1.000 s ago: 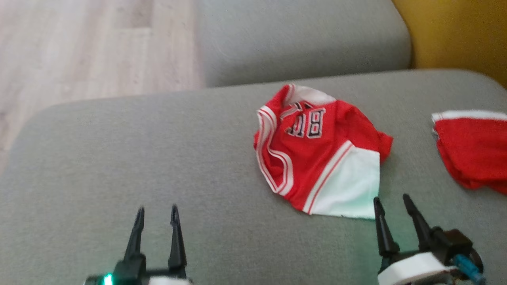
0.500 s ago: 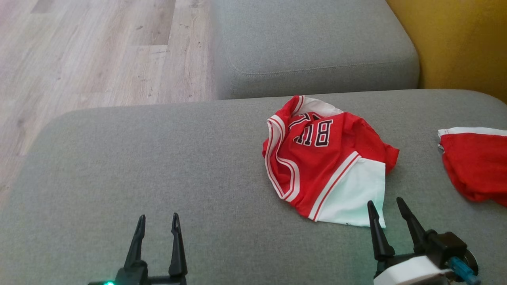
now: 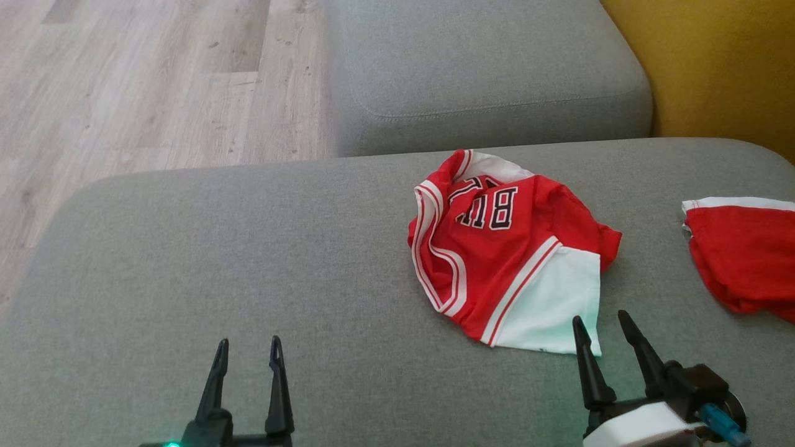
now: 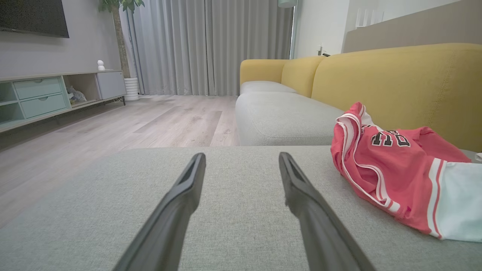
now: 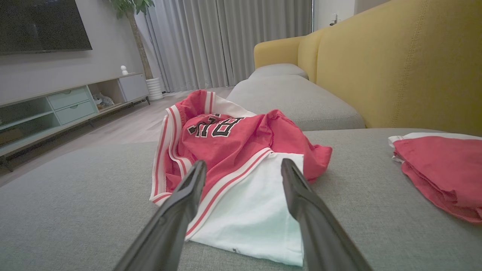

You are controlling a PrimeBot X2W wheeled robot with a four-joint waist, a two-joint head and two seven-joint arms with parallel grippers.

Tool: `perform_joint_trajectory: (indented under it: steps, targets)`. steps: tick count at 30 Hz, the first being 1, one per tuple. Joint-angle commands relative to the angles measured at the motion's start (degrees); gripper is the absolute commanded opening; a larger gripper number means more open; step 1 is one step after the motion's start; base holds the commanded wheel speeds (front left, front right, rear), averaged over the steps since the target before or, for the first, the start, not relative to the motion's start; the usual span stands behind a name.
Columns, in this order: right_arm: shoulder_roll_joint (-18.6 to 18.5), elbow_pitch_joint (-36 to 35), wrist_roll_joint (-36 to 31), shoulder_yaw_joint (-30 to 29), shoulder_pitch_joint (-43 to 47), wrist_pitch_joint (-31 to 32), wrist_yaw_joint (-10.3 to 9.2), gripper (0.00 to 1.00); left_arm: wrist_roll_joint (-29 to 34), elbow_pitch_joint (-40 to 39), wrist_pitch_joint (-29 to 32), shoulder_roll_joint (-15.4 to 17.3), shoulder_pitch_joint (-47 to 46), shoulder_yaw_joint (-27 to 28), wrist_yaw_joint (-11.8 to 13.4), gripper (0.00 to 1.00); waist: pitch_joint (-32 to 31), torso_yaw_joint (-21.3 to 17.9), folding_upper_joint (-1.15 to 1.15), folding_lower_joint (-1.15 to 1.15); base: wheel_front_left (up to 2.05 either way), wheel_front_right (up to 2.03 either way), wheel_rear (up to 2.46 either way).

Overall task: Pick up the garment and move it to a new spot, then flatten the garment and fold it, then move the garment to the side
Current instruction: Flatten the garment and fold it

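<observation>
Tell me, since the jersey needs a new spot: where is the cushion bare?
Widest bare patch: the grey cushion between its floor-side edge and the jersey, ahead of the left tool. A narrower strip separates the jersey from the second red garment. Crowded around the jersey's white hem, near the right tool.

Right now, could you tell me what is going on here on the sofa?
The robot faces a crumpled red and white jersey lying on a grey sofa cushion. Its right gripper is open, aimed at the jersey's white near corner; its left gripper is open above bare cushion, left of the jersey. A second red garment lies farther right. Nothing is picked up yet.
</observation>
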Motion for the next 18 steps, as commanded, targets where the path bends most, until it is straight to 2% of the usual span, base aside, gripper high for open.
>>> perform_joint_trajectory:
  steps: [1, 11, 18]
  targets:
    - [-0.28, -1.64, -0.18, 1.65, -1.68, -0.23, -0.04, 1.00, 0.42, -1.47, -0.54, -0.12, -2.29, 2.04, -0.24, 1.00, 0.03, -0.04, 0.00, 0.00, 0.00, 0.00, 0.00]
    - [-0.28, -1.90, -0.08, 1.63, -2.06, -0.23, -0.04, 1.00, 0.30, -1.01, -0.54, -0.12, -2.67, 1.36, -0.38, 1.00, 0.80, -0.80, 0.00, 0.00, 0.00, 0.00, 0.00]
    - [-0.28, -2.58, -0.87, 1.57, -2.77, -0.23, -0.04, 1.00, -0.46, -0.20, -0.54, -0.13, -3.47, -0.29, -0.73, 1.00, 2.49, -3.69, 0.00, 0.00, 0.00, 0.00, 0.00]
